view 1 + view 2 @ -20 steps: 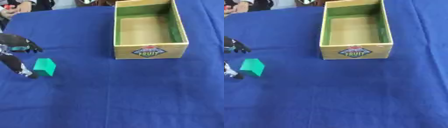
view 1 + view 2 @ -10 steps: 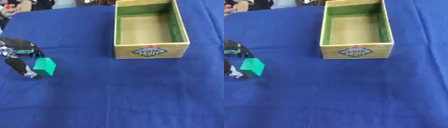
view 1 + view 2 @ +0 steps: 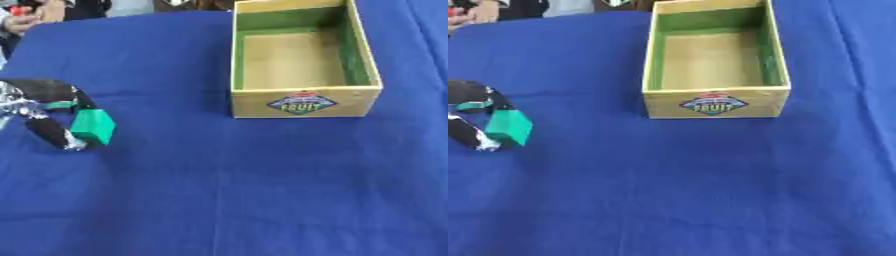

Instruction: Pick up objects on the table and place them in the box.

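The left hand (image 3: 44, 107) pinches the green block (image 3: 92, 126) at the left edge of the blue tabletop (image 3: 245, 185), well apart from the wooden fruit box (image 3: 302, 102). Best to lift clear first, then carry rightward over the near wall before releasing.

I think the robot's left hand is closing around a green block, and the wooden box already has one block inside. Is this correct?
Not quite. The wooden box is empty: the left eye view shows only its bare floor and green inner walls. The rest holds: the left hand has its fingers and thumb curled around the green block at the table's left side.
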